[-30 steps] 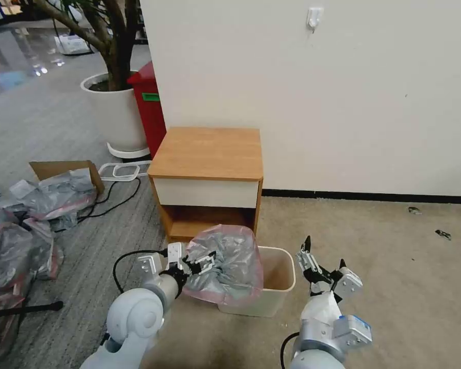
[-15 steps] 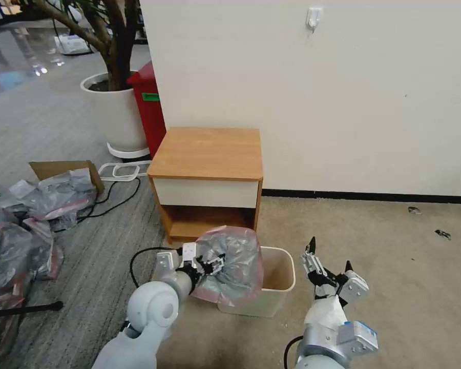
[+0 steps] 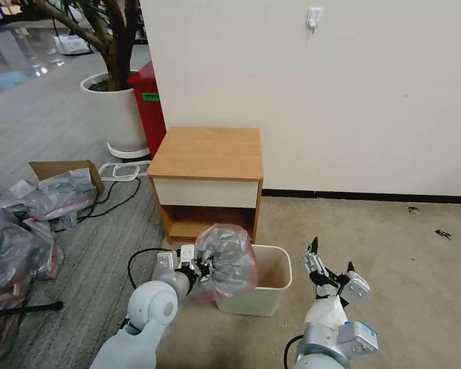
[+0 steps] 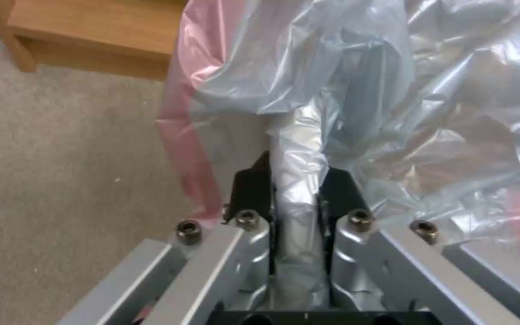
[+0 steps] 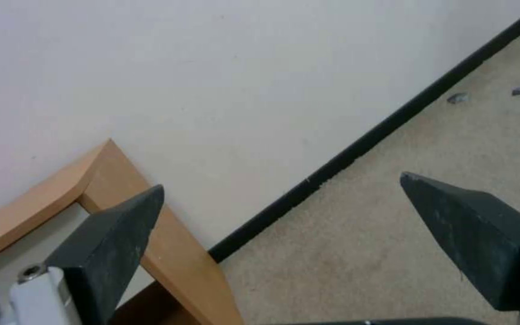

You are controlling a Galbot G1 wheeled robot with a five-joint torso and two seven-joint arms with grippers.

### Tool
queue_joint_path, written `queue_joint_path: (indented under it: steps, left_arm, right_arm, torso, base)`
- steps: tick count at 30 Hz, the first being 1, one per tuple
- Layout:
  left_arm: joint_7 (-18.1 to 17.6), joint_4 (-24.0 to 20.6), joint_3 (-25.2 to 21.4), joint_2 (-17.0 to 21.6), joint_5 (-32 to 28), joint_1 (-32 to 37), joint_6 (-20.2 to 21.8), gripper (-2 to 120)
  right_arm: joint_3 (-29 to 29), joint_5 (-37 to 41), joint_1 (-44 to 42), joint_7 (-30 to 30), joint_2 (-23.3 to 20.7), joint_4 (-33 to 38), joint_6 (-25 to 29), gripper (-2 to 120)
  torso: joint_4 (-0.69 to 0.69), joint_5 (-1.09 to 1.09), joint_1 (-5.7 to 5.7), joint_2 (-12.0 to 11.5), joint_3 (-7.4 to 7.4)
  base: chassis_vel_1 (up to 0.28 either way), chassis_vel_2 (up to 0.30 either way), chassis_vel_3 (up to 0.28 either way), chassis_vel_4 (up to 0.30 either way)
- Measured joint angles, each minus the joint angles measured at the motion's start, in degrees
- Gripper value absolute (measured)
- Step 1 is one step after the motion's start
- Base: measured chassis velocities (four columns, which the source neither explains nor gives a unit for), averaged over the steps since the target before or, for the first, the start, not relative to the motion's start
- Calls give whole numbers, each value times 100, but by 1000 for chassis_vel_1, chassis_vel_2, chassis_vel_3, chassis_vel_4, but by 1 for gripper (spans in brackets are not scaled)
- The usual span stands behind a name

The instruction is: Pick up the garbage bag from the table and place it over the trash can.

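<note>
1. While the left gripper pinches a fold of the garbage bag, you see the bag bulging over the trash can's left rim, off the nightstand.
2. You have the bag's pink-rimmed mouth facing back toward that gripper, its bulk toward the can.
3. Your right gripper, jaws spread and empty, waits just right of the can, nearer its uncovered rim.

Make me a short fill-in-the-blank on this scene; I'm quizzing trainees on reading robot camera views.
1. The left hand is shut on the ____ bag.
2. The right hand, beside the trash can, has its fingers ____.
3. The garbage bag hangs over the trash can's ____ side.
4. The table stands against the ____.

Missing words: garbage; open; left; wall
</note>
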Motion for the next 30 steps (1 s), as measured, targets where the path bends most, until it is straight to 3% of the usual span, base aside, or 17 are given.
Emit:
queue_joint_path:
  steps: [4,7,9,10,11,13,14,15,17,20,24,30]
  left_arm:
    - [27,3,-13,-75,127,54,-5,7]
    - [45,-71,-10,-104,273,137,-120,7]
    - [87,-180,18,-80,427,271,-397,7]
    - [282,-353,17,6,621,477,-826,7]
    - [282,-353,17,6,621,477,-826,7]
    - [733,-587,-100,230,1013,844,-1641,7]
    - [733,-587,-100,230,1013,844,-1641,7]
    - [928,-681,-202,335,1106,997,-1945,7]
    - [1072,-762,-306,423,1147,1108,-2113,7]
    - [1601,-1103,-654,674,1261,1458,-2685,7]
    - [1857,-1383,-848,766,1344,1714,-2971,7]
    - [2289,-1449,-998,738,1708,1974,-3729,7]
  right_arm:
    - [-15,0,4,-16,-29,22,0,100]
    - [-35,-55,-15,-379,-83,79,-1,100]
    - [-64,-80,-64,-876,-163,161,-33,100]
    - [-128,-21,-87,-1410,-299,275,-200,100]
    - [-128,-21,-87,-1410,-299,275,-200,100]
    - [-199,366,-41,-2130,-618,428,-736,100]
    - [-199,366,-41,-2130,-618,428,-736,100]
    - [-262,649,29,-2294,-799,511,-1038,100]
    - [-314,880,103,-2356,-943,580,-1297,100]
    - [-452,1868,500,-2319,-1441,720,-2146,100]
    - [-461,2569,807,-2267,-1763,734,-2670,100]
    - [-475,3154,1016,-2166,-1905,700,-2964,100]
  torso:
    - [1,0,0,0,0]
    - [-1,0,0,0,0]
    - [-1,-3,0,0,1]
    - [1,-2,0,0,1]
    - [1,-2,0,0,1]
    - [0,0,0,0,0]
    - [0,0,0,0,0]
    - [0,0,0,0,1]
    - [0,-2,0,0,0]
    - [1,-1,0,0,0]
    - [1,-1,0,0,1]
    - [0,-1,0,0,0]
  base:
    - [0,0,0,0]
    - [0,0,0,0]
    - [0,0,0,0]
    - [0,0,0,0]
    - [0,0,0,0]
    - [0,0,0,0]
    - [0,0,0,0]
    - [0,0,0,0]
    - [0,0,0,0]
    - [0,0,0,0]
    - [0,0,0,0]
    - [0,0,0,0]
